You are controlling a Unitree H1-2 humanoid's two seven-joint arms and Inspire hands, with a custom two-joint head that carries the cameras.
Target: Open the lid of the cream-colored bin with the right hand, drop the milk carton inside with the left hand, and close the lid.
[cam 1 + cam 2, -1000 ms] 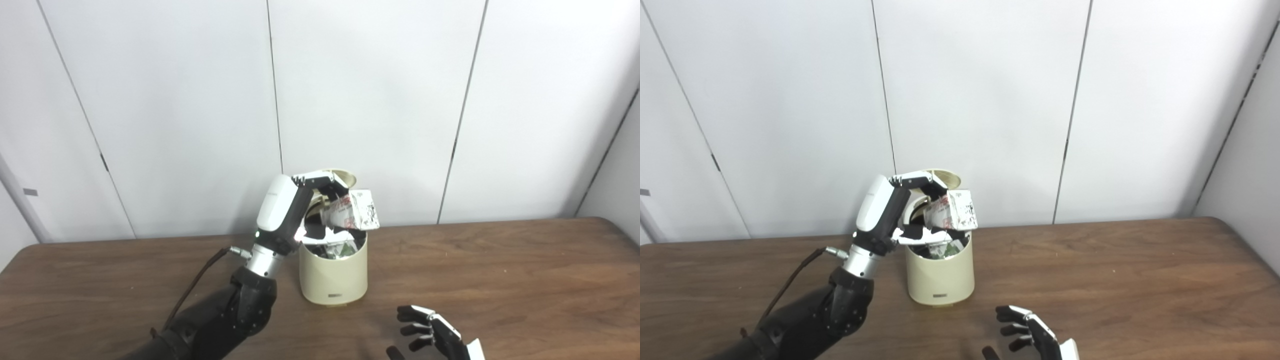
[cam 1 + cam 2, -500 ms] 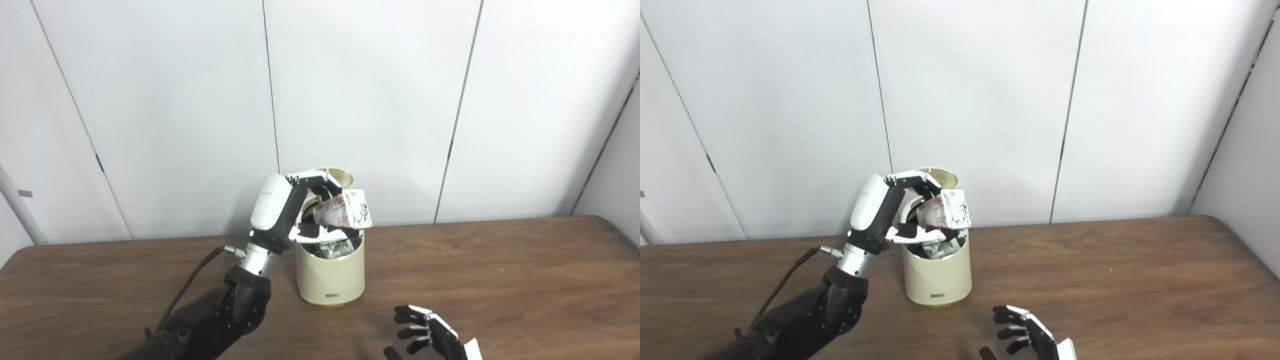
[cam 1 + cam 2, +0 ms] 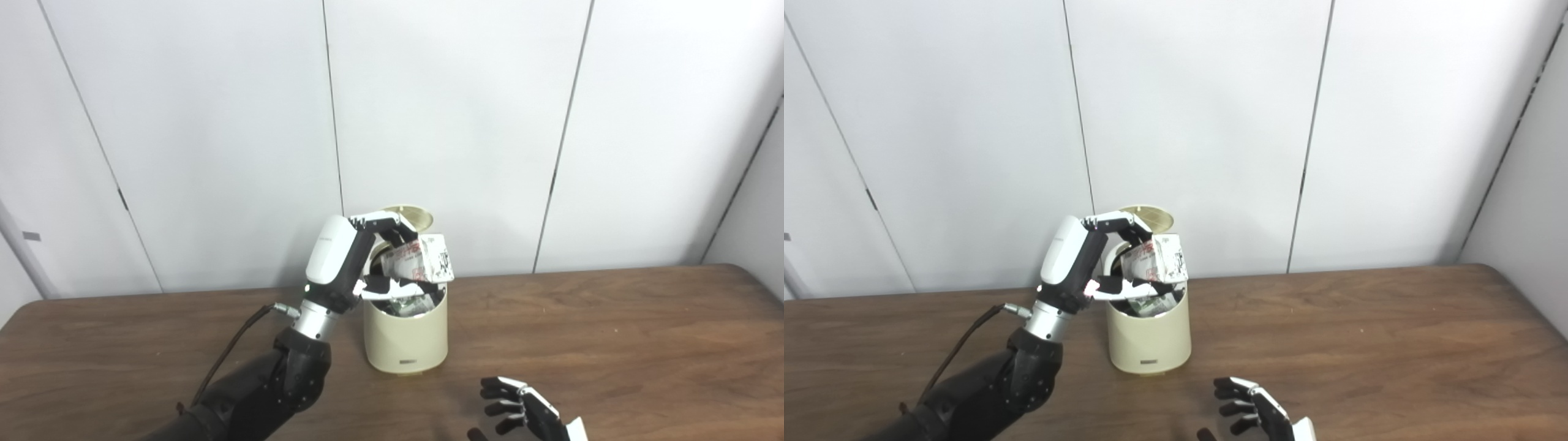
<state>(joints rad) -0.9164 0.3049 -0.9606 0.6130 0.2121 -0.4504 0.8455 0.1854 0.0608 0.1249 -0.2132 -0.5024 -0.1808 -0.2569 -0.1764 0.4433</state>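
The cream-colored bin (image 3: 404, 340) stands on the brown table with its round lid (image 3: 411, 215) flipped up at the back. My left hand (image 3: 352, 260) hovers at the bin's left rim, shut on the white milk carton (image 3: 421, 261) with red and black print. The carton lies on its side right over the bin's mouth, above green and white packaging inside. My right hand (image 3: 523, 413) rests low at the picture's bottom edge, in front and to the right of the bin, open and holding nothing.
The brown wooden table (image 3: 612, 331) stretches to both sides of the bin. White wall panels stand close behind it. A dark cable (image 3: 236, 346) runs along my left forearm.
My left hand has drawn the carton a little left and lower, more squarely over the bin's mouth. My right hand has barely moved. The camera shifted slightly.
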